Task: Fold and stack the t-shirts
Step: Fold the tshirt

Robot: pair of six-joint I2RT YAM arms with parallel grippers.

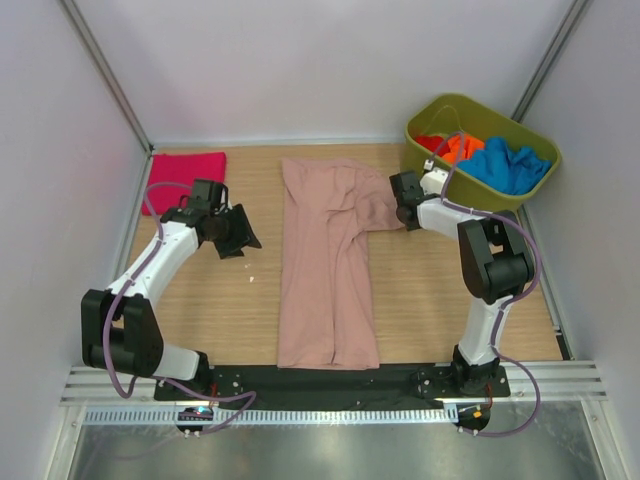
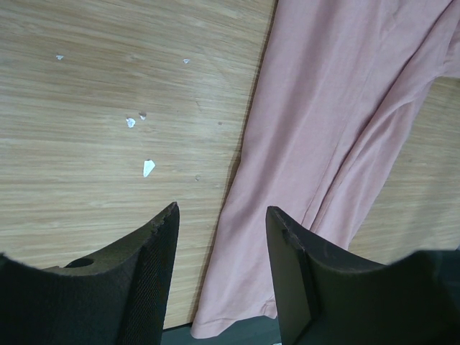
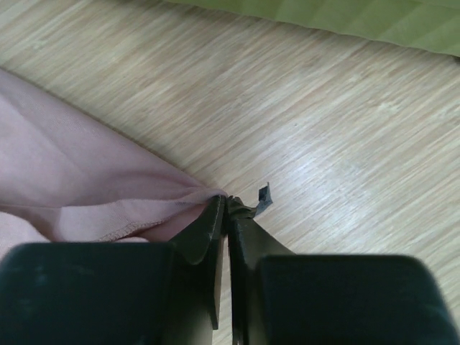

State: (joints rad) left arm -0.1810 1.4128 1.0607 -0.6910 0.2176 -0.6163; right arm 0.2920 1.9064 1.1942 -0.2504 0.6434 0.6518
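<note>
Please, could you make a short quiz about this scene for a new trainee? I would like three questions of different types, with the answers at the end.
1. True or false: the left gripper is holding the dusty-pink t-shirt.
2. Where does the folded magenta t-shirt lie? A) on top of the dusty-pink t-shirt; B) at the far left corner of the table; C) at the near edge, between the arm bases.
3. Fill the gap: the right gripper is shut on an edge of the ____ t-shirt.

Key
1. False: its jaws are open and empty, over bare wood beside the shirt.
2. B
3. dusty-pink
</note>
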